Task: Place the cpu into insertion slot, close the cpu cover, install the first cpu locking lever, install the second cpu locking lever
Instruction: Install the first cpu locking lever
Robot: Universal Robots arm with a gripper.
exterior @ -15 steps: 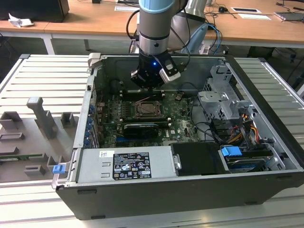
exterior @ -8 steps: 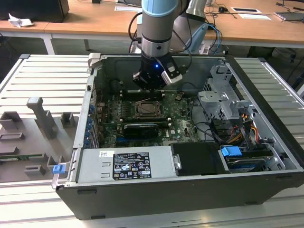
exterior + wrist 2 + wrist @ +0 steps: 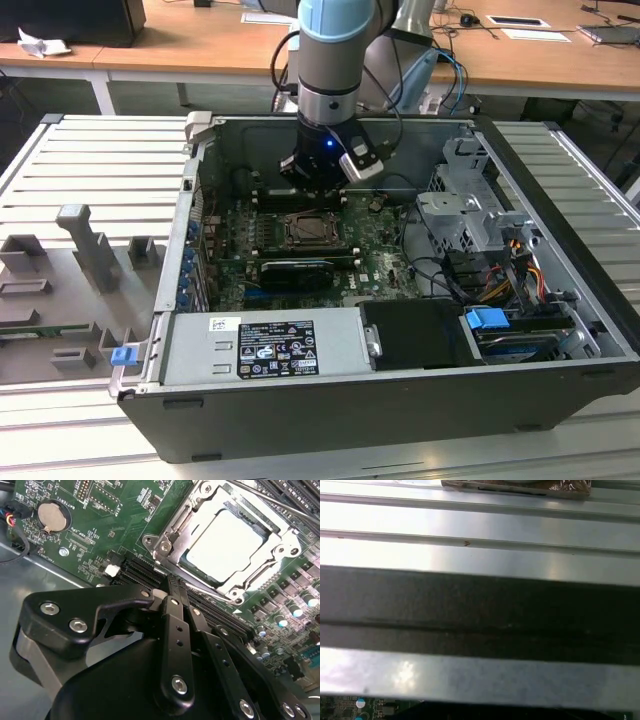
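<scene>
While the open black computer case [image 3: 330, 400] fills mid-frame, the arm's black hand [image 3: 172, 592] hovers with fingers pressed together, empty.

At upper right of the second wrist view, the dull silver square cpu [image 3: 225, 542] lies in its insertion slot, thin silver cpu cover [image 3: 272, 565] seemingly down; a low sweep could scrape nearby memory slots [image 3: 145, 572].

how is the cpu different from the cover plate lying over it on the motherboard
The cpu is a solid, plain pale square face; the cpu cover is a thin silver metal frame with a large square window. The cpu sits inside that window, while the cpu cover lies around its edges. The cpu looks smooth; the cpu cover has ribs and screws at its corners. Both lie flat and square on the green board.
</scene>
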